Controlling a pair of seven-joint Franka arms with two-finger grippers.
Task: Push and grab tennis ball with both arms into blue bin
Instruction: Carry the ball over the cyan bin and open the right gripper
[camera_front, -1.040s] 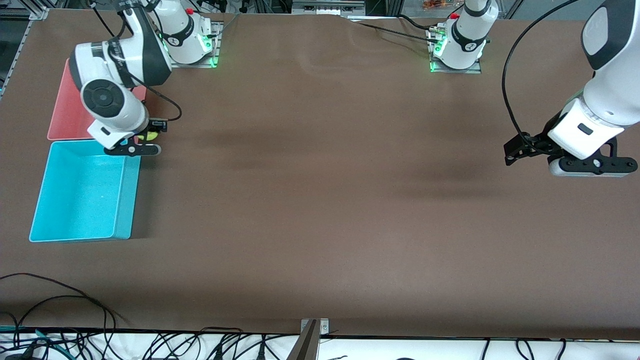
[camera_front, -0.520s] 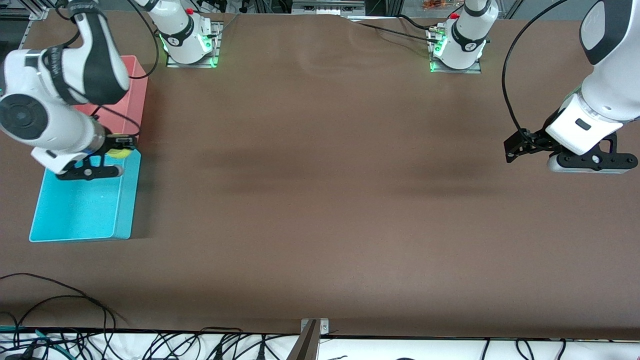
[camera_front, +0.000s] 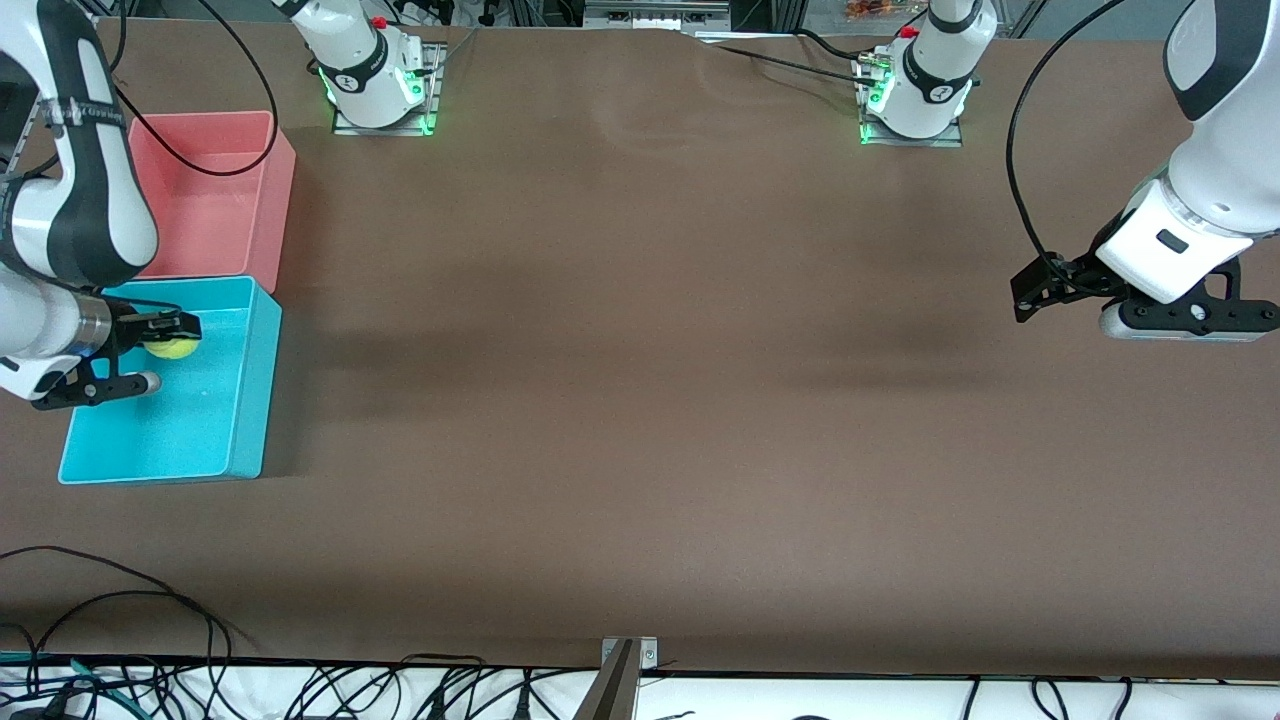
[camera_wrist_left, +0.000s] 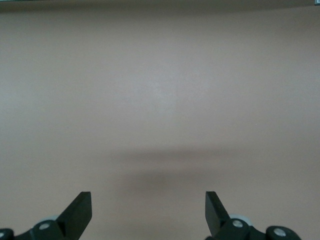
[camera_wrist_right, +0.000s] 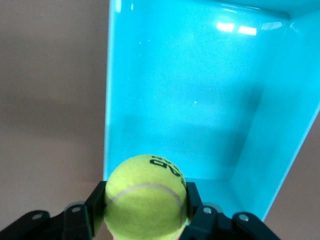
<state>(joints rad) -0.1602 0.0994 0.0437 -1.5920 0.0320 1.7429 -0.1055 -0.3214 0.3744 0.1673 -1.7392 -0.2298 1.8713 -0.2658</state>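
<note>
Two arms: only the right one is working — the left one waits.
Change: a second ago the right tool carried the tennis ball over the worktop at the corner where the pink bin meets the blue bin; half a second ago it was over the blue bin's rim; now it hangs over the bin's inside.
Right tool (camera_front: 165, 338): its fingers are clamped on the tennis ball (camera_front: 171, 347), one on each side — the right wrist view shows the ball filling the gap between them, with the bin's floor below.
Tennis ball, place: in the air over the blue bin (camera_front: 255, 400), toward the end of the bin that adjoins the pink bin (camera_front: 280, 190); not yet resting on the bin's floor.
Blue bin: sits on the worktop (camera_front: 640, 400) at the right arm's end, touching or just beside the pink bin and nearer to the front camera than it; nothing lies in it.
Left tool (camera_wrist_left: 148, 215): fingers wide apart and holding nothing, hovering over bare worktop at the left arm's end, well apart from both bins.
Meaning for the task: the carry looks finished, by my judgement; what remains is to let go so the ball drops inside the walls.
Risk: a release from height may let the ball bounce, though the tall walls should contain it.
</note>
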